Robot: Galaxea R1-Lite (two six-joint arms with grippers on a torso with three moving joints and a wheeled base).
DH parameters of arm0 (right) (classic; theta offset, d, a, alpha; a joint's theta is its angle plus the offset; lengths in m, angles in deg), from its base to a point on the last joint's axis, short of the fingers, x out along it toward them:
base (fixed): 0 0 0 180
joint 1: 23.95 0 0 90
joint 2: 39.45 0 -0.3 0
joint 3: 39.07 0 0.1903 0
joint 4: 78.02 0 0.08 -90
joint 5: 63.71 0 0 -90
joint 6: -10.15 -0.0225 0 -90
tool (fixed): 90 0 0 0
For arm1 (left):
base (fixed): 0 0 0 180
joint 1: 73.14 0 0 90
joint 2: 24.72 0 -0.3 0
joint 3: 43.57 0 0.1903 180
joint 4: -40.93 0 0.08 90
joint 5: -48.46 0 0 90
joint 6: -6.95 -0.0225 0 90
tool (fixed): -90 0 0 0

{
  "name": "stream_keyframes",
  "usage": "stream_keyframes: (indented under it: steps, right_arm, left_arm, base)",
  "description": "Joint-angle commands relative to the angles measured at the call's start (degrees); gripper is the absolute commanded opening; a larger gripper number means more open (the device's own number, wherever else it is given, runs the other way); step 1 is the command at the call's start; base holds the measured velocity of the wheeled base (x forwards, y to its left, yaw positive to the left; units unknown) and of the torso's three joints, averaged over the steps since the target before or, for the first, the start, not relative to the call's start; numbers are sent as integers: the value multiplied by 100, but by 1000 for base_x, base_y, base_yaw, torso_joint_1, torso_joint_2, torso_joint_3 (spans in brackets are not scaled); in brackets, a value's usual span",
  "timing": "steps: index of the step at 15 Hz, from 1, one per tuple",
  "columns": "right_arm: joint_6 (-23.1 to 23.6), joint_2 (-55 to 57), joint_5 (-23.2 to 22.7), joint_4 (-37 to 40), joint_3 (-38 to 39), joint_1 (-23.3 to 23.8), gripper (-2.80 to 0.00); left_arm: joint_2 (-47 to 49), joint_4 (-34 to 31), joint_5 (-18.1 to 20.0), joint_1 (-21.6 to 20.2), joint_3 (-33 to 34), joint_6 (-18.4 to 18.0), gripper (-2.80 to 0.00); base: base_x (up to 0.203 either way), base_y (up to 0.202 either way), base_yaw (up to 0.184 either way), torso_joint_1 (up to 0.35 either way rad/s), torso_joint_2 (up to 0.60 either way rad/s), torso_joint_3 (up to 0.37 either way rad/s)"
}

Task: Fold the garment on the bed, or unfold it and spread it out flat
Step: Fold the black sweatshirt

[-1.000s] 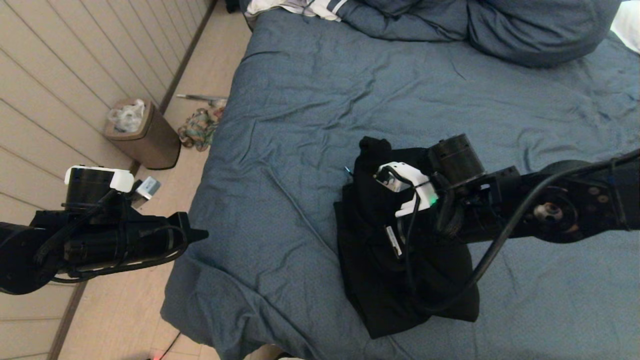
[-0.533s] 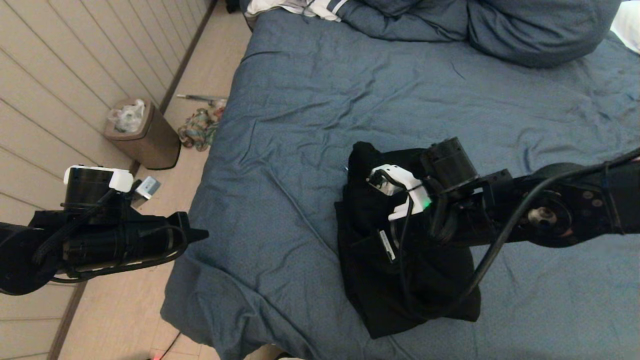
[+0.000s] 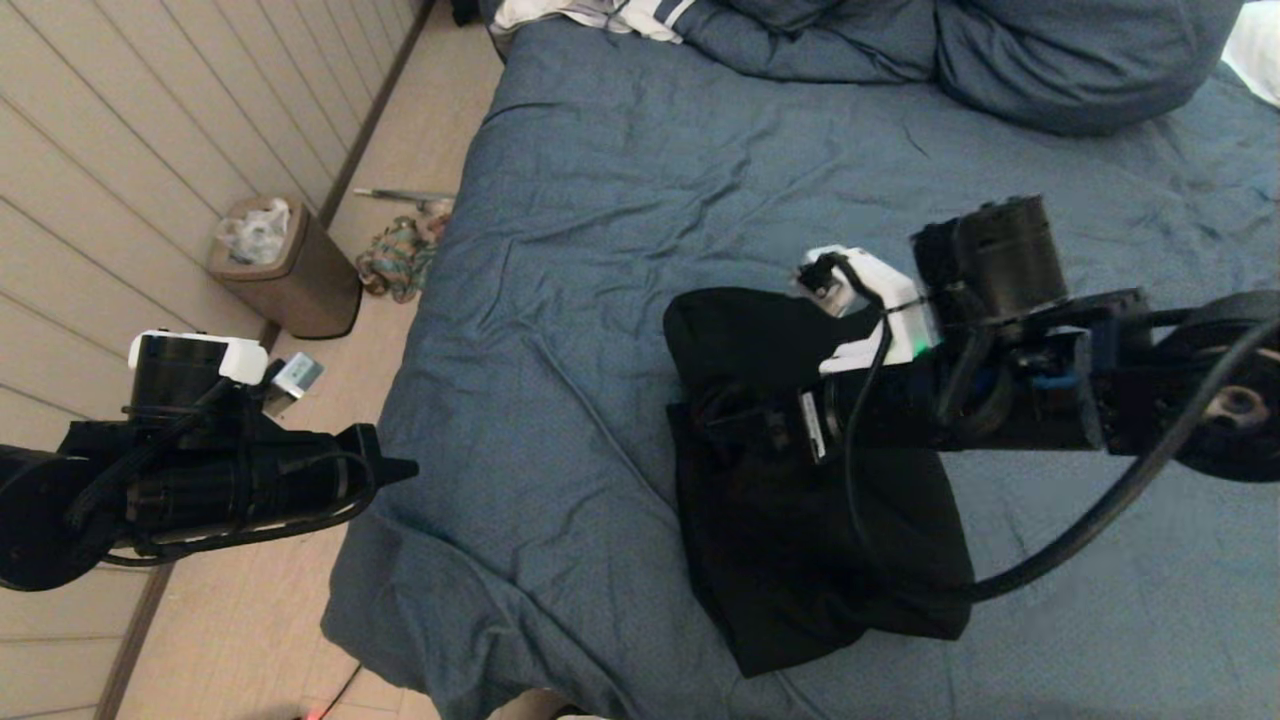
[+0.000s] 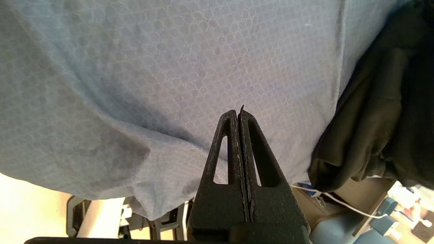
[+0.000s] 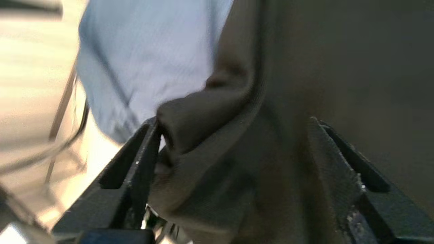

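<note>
Off to my left I see a pale vertically panelled wall (image 3: pixel 130 130) meeting a light wood-look floor (image 3: pixel 420 110), where a brown bin lined with a clear plastic bag (image 3: pixel 285 265) stands beside a crumpled multicoloured rag (image 3: pixel 395 258).

Look to the left of the bed and you will see a light wooden floor (image 3: pixel 240 640). A wall of pale long boards (image 3: pixel 110 150) runs along it. By that wall stands a small brown bin (image 3: pixel 290 275) with a crinkly clear bag (image 3: pixel 255 235) inside. Just beside the bin, nearer the bed, a bundle of mixed-colour cloth (image 3: pixel 395 260) lies on the floor. A thin stick-like thing (image 3: pixel 400 193) lies a little past it; you cannot tell what it is. At the far end, near the corner, you can see a white cloth with dark stripes (image 3: pixel 600 15). A bit of something white (image 3: pixel 1262 55) peeks in at the far right edge.
</note>
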Motion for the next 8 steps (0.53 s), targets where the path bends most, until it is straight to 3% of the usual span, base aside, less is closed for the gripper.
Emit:
stream_keyframes:
  steps: [1, 2, 3, 6, 8]
  right_arm:
    - [-13, -347, -2, -43, -71, 239, 0]
    - [-57, -351, 12, -48, -177, 448, 0]
    - [-216, -321, 27, -50, -294, 655, -280]
    - [-1094, -16, 65, -42, -855, 992, -280]
    - [-1375, 445, 418, -35, -1139, 1111, -280]
  left_arm:
    - [-38, 20, 2, -1, -9, 17, -280]
    - [-41, 21, 2, -1, -9, 17, -280]
    - [-41, 12, 2, -1, -1, 17, -280]
    - [2, 19, 10, -1, -1, 17, -280]
    - [2, 12, 10, -1, -1, 17, -280]
  base:
    - [0, 0, 0, 0, 0, 0]
    - [0, 0, 0, 0, 0, 0]
    - [0, 0, 0, 0, 0, 0]
    - [0, 0, 0, 0, 0, 0]
    - [0, 0, 0, 0, 0, 0]
